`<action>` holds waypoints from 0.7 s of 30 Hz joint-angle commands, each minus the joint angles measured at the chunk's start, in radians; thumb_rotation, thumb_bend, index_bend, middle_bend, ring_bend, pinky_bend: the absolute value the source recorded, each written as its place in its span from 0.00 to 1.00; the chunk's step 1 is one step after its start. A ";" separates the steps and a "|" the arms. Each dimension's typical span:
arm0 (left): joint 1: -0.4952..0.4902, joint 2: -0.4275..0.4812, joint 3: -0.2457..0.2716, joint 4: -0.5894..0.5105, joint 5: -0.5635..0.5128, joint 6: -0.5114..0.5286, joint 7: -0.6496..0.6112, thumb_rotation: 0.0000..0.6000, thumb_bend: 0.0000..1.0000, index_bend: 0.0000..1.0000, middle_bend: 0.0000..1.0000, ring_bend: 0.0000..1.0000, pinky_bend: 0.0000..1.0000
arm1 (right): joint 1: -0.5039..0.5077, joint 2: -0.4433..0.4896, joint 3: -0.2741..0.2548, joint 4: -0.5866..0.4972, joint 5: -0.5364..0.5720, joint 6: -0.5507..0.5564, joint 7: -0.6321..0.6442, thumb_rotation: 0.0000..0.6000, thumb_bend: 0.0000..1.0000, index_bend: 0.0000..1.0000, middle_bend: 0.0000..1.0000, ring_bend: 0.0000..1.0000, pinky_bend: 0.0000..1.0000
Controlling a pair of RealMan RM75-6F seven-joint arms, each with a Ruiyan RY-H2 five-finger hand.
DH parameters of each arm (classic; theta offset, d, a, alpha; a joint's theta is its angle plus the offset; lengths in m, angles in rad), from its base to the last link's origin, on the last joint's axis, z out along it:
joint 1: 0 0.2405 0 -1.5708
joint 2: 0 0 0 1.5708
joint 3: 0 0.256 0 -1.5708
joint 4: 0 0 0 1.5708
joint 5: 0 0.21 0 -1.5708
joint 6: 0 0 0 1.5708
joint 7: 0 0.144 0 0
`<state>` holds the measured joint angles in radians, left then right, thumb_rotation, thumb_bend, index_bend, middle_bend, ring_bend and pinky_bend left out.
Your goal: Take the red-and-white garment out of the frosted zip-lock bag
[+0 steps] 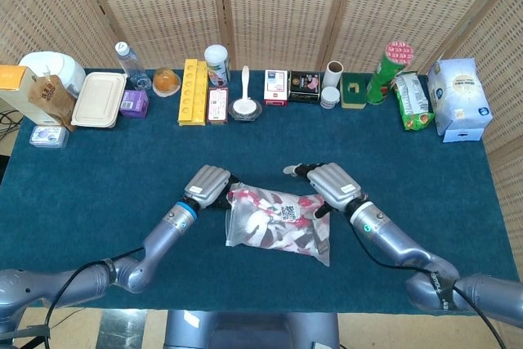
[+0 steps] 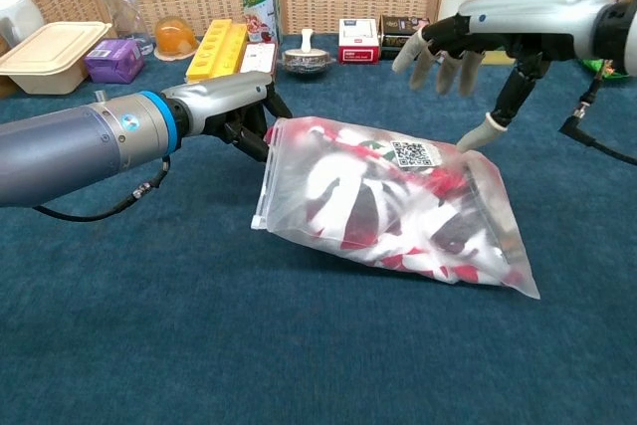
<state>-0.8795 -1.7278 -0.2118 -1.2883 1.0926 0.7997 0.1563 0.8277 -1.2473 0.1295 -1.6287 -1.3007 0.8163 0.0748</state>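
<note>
The frosted zip-lock bag (image 1: 278,222) (image 2: 388,208) lies on the blue table with the red-and-white garment (image 2: 343,201) bunched inside it. Its zip edge faces the left. My left hand (image 1: 208,185) (image 2: 237,111) grips the far corner of that zip edge, fingers curled around it. Above the bag's right end hovers my right hand (image 1: 331,184) (image 2: 476,42), fingers spread and holding nothing. One fingertip (image 2: 481,134) reaches down close to the bag's top right; whether it touches is unclear.
A row of goods lines the table's far edge: a water bottle (image 1: 128,64), a beige lunch box (image 1: 98,99), a yellow tray (image 1: 193,91), a scrubbing brush, small boxes (image 1: 304,86), a green tube (image 1: 382,73) and a white pack (image 1: 458,98).
</note>
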 commanded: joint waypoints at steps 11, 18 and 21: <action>-0.017 0.034 -0.009 -0.054 -0.067 -0.019 0.056 1.00 0.48 0.86 1.00 1.00 0.94 | -0.110 -0.008 -0.152 0.226 -0.410 0.259 0.135 1.00 0.10 0.27 0.38 0.44 0.42; -0.027 0.043 -0.007 -0.073 -0.115 -0.021 0.093 1.00 0.48 0.86 1.00 1.00 0.94 | -0.154 -0.060 -0.207 0.377 -0.545 0.422 0.163 1.00 0.08 0.29 0.41 0.49 0.46; -0.034 0.050 -0.006 -0.090 -0.145 -0.019 0.123 1.00 0.48 0.86 1.00 1.00 0.94 | -0.185 -0.087 -0.231 0.479 -0.616 0.536 0.151 1.00 0.08 0.29 0.42 0.52 0.47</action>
<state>-0.9094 -1.6819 -0.2183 -1.3692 0.9610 0.7790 0.2671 0.6753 -1.3023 -0.0716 -1.2320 -1.8523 1.2646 0.2280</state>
